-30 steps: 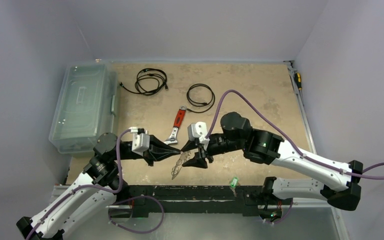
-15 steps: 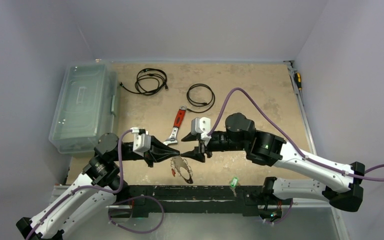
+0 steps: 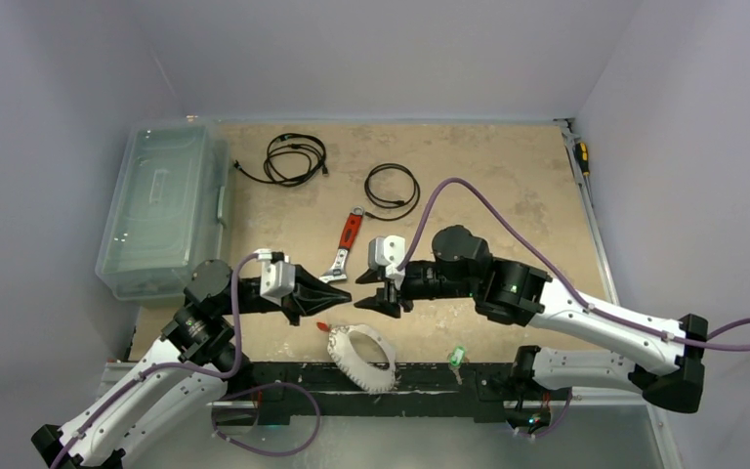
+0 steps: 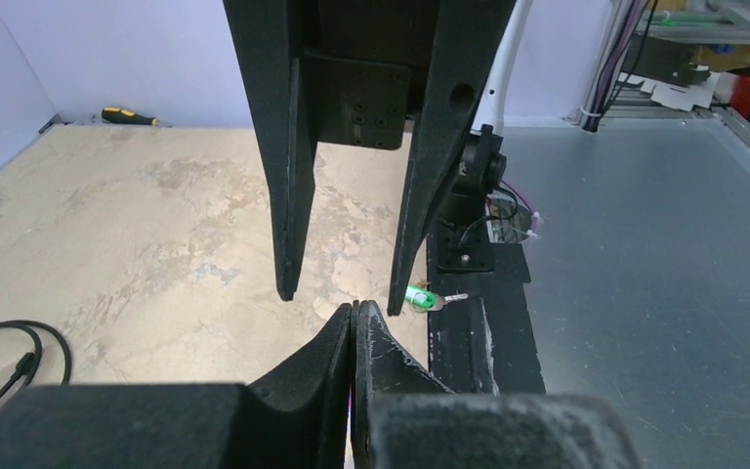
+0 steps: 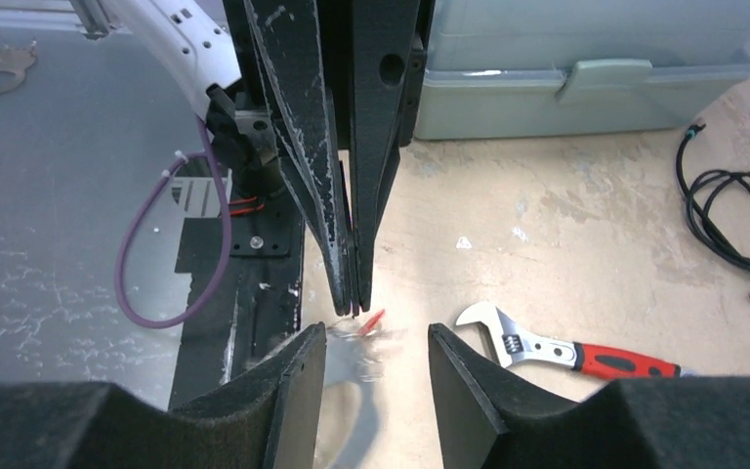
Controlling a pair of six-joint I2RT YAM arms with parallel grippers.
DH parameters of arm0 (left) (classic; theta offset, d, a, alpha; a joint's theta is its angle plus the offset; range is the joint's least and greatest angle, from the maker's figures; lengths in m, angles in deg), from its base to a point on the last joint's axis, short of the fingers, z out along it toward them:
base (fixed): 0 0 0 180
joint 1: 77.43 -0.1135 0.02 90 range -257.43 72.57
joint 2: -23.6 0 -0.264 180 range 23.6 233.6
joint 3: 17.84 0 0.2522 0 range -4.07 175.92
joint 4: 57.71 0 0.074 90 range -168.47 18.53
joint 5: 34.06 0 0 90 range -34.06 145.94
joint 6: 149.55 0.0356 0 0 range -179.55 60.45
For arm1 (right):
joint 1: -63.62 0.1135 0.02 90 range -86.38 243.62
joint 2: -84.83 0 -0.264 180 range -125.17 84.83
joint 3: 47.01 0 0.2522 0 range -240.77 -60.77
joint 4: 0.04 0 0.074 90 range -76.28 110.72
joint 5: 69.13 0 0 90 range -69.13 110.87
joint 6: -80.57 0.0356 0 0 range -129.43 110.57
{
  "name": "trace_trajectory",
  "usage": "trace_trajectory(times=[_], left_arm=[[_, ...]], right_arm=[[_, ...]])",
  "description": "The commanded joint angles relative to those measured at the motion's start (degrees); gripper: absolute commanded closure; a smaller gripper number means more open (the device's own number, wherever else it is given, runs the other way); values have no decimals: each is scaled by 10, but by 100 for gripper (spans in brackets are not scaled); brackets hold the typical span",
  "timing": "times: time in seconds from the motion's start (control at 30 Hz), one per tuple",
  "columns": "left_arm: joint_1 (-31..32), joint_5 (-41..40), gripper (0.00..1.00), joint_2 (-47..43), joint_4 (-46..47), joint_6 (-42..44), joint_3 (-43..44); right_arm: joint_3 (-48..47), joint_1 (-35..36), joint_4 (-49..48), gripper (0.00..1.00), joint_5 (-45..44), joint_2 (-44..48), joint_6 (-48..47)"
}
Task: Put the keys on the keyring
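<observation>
While the shut left tool is empty above a blurred silvery wire keyring, the empty right tool is gaping.

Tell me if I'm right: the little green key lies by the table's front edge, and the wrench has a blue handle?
Not quite. The wrench has a red handle, not blue; the right wrist view shows it. The green key does lie by the front edge of the table.
</observation>
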Motion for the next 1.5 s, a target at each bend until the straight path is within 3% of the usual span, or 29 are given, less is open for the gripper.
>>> trace_trajectory(times=[0.0,0.1,0.23,0.3,0.37,0.53,0.63,0.73,0.93,1.2,1.33,1.47], left_arm=[[1,-36,100,6,-6,13,20],[0,-125,100,28,-43,15,33],[-2,-176,58,51,-82,6,47],[-5,-209,25,53,-88,0,47],[-10,-264,13,55,-98,-7,50],[-36,-403,11,54,-128,-15,60],[-49,-459,11,53,-144,-19,68],[-54,-495,11,53,-160,-21,78],[-54,-512,11,46,-168,-20,80],[-54,-510,11,39,-171,-14,79],[-54,-506,12,40,-171,-13,78],[-54,-503,12,42,-170,-13,79]], right_arm=[[11,0,-30,52,-47,-7,2],[26,0,-55,46,-100,-6,39],[53,0,-64,35,-172,-11,131],[64,0,-60,33,-183,-23,169],[77,2,-47,31,-170,-41,208],[152,21,-81,26,-157,-82,329],[191,52,-124,21,-178,-93,362],[211,73,-171,22,-203,-110,384],[208,79,-246,32,-207,-177,431],[196,83,-257,44,-177,-249,445],[192,105,-238,37,-158,-249,428],[162,156,-156,28,-216,-259,406]])
